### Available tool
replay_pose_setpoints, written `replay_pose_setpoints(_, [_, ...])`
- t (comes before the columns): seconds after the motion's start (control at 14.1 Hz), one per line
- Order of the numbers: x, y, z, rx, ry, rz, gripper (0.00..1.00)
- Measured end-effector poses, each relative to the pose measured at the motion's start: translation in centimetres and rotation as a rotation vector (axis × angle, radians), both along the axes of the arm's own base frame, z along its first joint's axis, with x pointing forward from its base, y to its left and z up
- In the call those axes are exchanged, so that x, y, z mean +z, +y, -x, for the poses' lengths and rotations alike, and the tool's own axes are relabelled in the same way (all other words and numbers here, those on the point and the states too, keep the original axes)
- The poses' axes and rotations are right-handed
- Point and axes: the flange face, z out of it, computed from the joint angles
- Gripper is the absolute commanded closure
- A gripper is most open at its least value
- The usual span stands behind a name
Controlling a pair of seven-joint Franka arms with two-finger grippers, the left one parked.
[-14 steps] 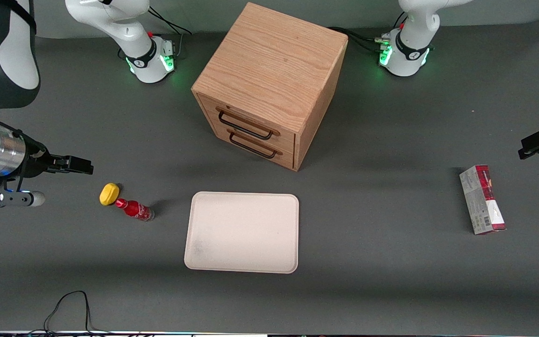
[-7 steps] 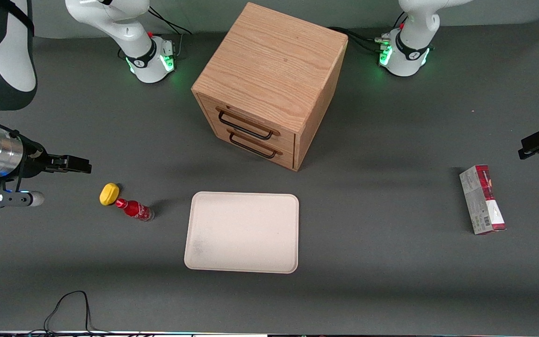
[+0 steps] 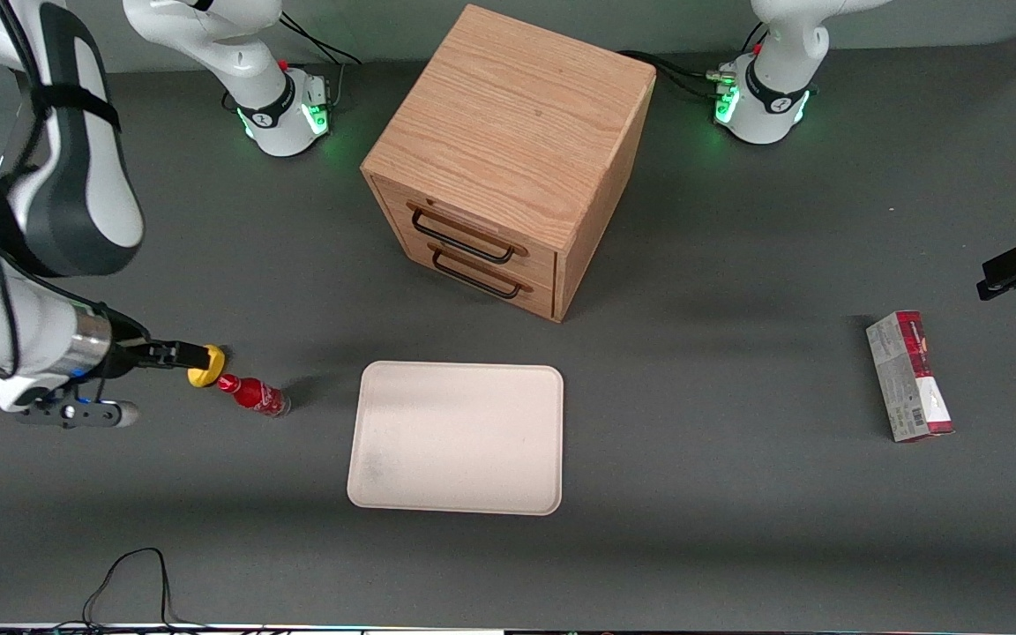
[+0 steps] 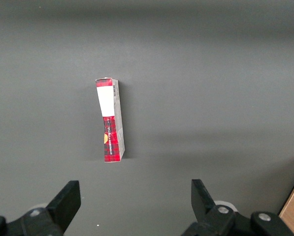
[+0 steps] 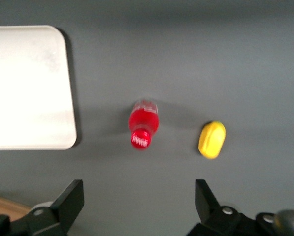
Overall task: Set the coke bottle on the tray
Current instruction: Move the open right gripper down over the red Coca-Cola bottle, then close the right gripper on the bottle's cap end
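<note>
The coke bottle [image 3: 254, 395], tiny, clear, with red cap and red label, lies on its side on the grey table beside the beige tray [image 3: 457, 437]. It also shows in the right wrist view [image 5: 144, 123], with the tray's corner [image 5: 33, 93] beside it. My right gripper [image 3: 190, 354] hovers open and empty high above the table, not yet over the yellow oval lump [image 3: 205, 367] that lies a little apart from the bottle. In the right wrist view the open gripper [image 5: 139, 199] has its two dark fingers [image 5: 72, 199] wide apart, with bare table between them.
A wooden drawer cabinet [image 3: 512, 159] with two black handles stands farther from the front camera than the tray. A red-and-grey carton [image 3: 909, 376] lies toward the parked arm's end of the table. The yellow lump also shows in the right wrist view [image 5: 212, 139]. A black cable [image 3: 124, 586] lies at the near edge.
My right arm has swung in and the gripper has moved nearer the front camera and toward the bottle, not yet over the yellow lump. Bottle, lump and tray have not moved.
</note>
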Motion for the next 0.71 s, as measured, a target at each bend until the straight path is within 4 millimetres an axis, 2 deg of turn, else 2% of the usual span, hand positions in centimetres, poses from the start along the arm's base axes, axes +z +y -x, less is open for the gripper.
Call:
replay_pose_setpoints(0.28, [-6.5,-0.3,0.9,-0.004,-0.056,0.002,0.00])
replay_pose_setpoints(0.42, [-8.9,-0.4,1.8,0.011,-0.071,0.001,0.00])
replay_pose_setpoints(0.71, [-10.5,-0.5,2.7,0.017,-0.085,0.001,0.01])
